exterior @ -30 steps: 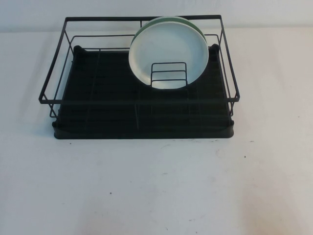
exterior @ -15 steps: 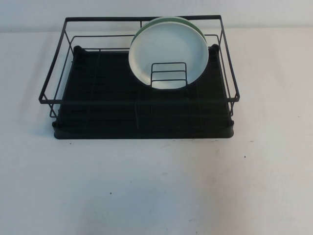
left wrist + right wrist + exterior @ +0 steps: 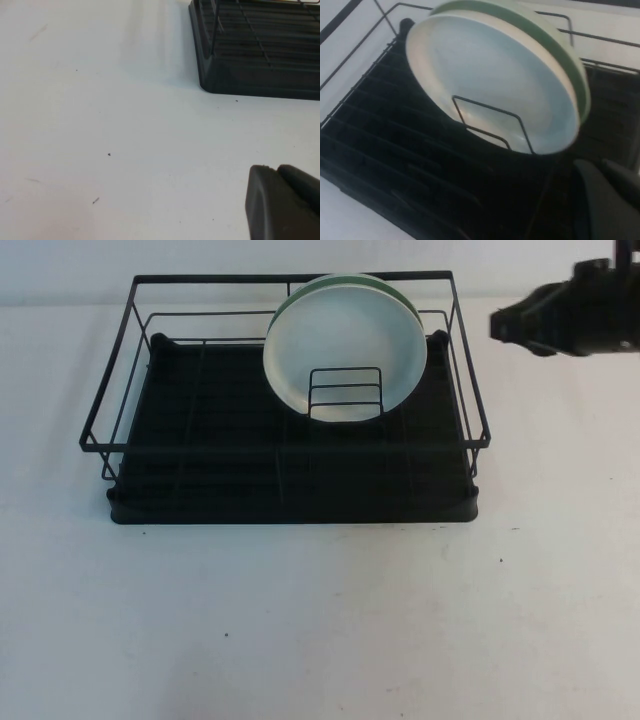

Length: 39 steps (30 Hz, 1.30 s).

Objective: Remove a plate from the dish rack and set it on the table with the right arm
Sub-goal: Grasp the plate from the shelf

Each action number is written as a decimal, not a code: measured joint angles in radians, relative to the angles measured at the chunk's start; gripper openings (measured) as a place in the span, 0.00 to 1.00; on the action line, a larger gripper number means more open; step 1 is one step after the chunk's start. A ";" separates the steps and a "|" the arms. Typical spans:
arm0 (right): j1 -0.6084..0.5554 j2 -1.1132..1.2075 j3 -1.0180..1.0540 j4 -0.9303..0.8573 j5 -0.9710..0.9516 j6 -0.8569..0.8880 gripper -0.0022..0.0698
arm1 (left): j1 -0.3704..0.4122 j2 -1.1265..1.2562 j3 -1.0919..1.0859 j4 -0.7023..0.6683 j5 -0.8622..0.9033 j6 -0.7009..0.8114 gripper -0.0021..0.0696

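The white plate (image 3: 345, 345) stands on edge in the small wire holder (image 3: 345, 395) at the back right of the black dish rack (image 3: 220, 440). It leans on a pale green plate (image 3: 335, 282) behind it. My right gripper (image 3: 497, 326) hangs in the air just outside the rack's right side, level with the plates, fingers together and empty. In the right wrist view the white plate (image 3: 485, 75) and green plate (image 3: 560, 55) take up the upper middle of the frame, with the right gripper (image 3: 607, 200) apart from them. My left gripper (image 3: 276, 169) is shut and empty over the bare table (image 3: 100, 125).
The table (image 3: 320, 620) stretches wide in front of the rack and to its right. The rack's raised wire rim (image 3: 110, 390) runs around all sides. A corner of the rack's tray (image 3: 260, 65) shows in the left wrist view.
My right arm has come into the high view at the upper right, beside the rack. The plates and the rack have not moved.
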 joint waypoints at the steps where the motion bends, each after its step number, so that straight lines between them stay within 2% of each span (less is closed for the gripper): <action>1: 0.020 0.040 -0.049 -0.012 0.010 0.000 0.00 | 0.000 0.000 0.000 0.000 0.000 0.000 0.02; 6: 0.089 0.191 -0.250 -0.078 0.069 0.000 0.01 | 0.000 0.000 0.000 0.000 0.000 0.000 0.02; 9: 0.116 0.248 -0.344 -0.118 0.082 -0.002 0.05 | 0.000 0.000 0.000 0.000 0.000 0.000 0.02; 11: 0.127 0.275 -0.386 -0.133 0.088 -0.018 0.11 | 0.000 0.000 0.000 0.000 0.000 0.000 0.02; 16: 0.155 0.329 -0.452 -0.145 0.083 -0.111 0.34 | 0.000 0.000 0.000 0.000 0.000 0.000 0.02; 20: 0.164 0.349 -0.466 -0.149 0.053 -0.241 0.44 | 0.000 0.000 0.000 0.000 0.000 0.000 0.02; 26: 0.166 0.378 -0.470 -0.149 -0.035 -0.353 0.47 | 0.000 0.000 0.000 0.000 0.000 0.000 0.02; 39: 0.166 0.441 -0.479 -0.149 -0.136 -0.405 0.47 | 0.000 0.000 0.000 0.000 0.000 0.000 0.02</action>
